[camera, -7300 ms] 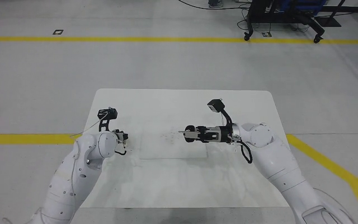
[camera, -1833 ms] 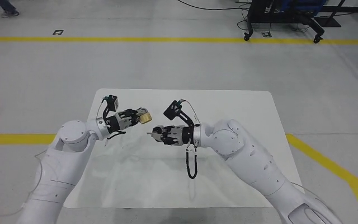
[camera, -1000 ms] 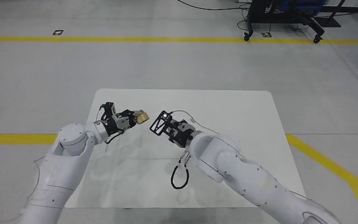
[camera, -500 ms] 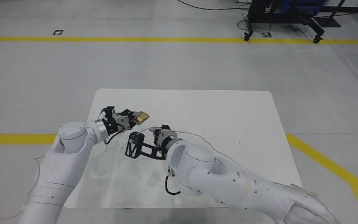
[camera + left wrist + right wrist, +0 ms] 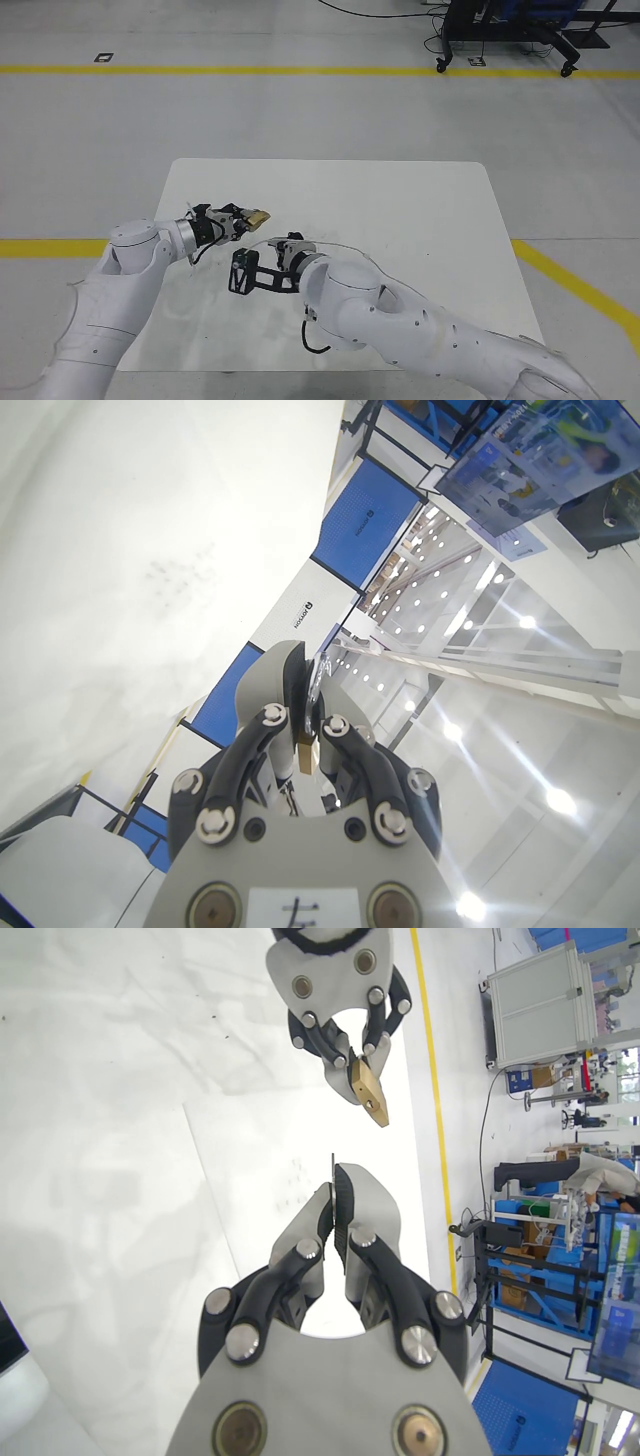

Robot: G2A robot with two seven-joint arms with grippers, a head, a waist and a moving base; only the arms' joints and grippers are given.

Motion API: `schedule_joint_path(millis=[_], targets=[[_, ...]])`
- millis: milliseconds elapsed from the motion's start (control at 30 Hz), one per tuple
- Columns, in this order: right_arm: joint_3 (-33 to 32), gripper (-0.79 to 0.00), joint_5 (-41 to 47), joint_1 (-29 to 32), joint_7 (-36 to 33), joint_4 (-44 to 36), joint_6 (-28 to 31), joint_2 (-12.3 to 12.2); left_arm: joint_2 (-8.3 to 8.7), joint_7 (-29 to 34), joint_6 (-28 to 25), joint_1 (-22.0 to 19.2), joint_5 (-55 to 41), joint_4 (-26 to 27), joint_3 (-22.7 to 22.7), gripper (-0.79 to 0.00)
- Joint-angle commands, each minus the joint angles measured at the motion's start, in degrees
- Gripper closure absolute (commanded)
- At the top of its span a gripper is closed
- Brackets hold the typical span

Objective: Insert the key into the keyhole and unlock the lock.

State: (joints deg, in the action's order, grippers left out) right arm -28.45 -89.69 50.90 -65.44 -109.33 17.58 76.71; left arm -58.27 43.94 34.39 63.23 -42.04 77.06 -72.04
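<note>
L claw [image 5: 243,214]: shut tight on the brass lock [image 5: 259,215]. Holds it up in the air over the white surface [image 5: 420,200], left of the middle.
R claw [image 5: 333,1188]: pinched shut on the key [image 5: 332,1167]. The thin blade pokes out past the tips.
Change, R arm: across the earlier pictures the wrist rolls right over. Its camera swings from the far side to the near side, & the claw pulls back a bit, to just on the robot's side of the lock.
Change, L arm: hardly any. Lock stays about where it was 1 s ago, tipped a little more.
Gap: key & lock are near but apart, not touching.
Keyhole [image 5: 369,1104]: on the lock's end face, turned toward the key.
Meaning: prob. the roll turns the blade the right way for the slot. Key isn't in yet, so nothing is unlocked.
Next (guess): slide the key across the gap into the hole, then twist.
Watch out: the blade tip looks a bit off to 1 side of the hole. A small miss would bump the brass.
</note>
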Motion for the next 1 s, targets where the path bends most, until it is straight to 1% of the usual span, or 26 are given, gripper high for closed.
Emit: schedule_joint_path(millis=[0, 367, 500, 600, 700, 833, 967], targets=[[0.9, 0.0, 0.0, -1.3, -1.5, 0.4, 1.2, 0.8, 0.06, 0.7, 0.1, -0.2, 0.5, 0.1, 0.2, 0.0], [3.3, 0.0, 2.2, -6.4, -6.9, 4.5, 6.7, 4.5, 0.51, 6.4, -1.1, -1.3, 3.9, -0.3, 1.8, 0.0], [3.7, 0.0, 2.3, -7.4, -9.1, 5.6, 7.4, 5.6, 0.58, 7.2, -0.9, -1.6, 4.2, -0.8, 2.0, 0.0], [3.7, 0.0, 2.1, -7.6, -9.2, 5.9, 7.3, 6.2, 0.62, 7.5, -0.6, -1.8, 4.4, -1.0, 2.4, 0.0], [3.7, 0.0, 1.4, -7.8, -9.8, 6.7, 7.1, 6.8, 0.63, 8.4, 0.3, -1.9, 4.0, -1.4, 2.7, 0.0], [3.8, 0.0, 1.2, -8.3, -10.3, 8.2, 7.5, 7.6, 0.61, 9.4, 3.5, -2.2, 2.5, -2.3, 3.2, 0.0], [4.1, 0.0, 0.7, -8.1, -11.1, 8.3, 7.7, 8.3, 0.45, 7.5, 6.2, -2.6, -0.2, -3.6, 2.8, 0.0]])
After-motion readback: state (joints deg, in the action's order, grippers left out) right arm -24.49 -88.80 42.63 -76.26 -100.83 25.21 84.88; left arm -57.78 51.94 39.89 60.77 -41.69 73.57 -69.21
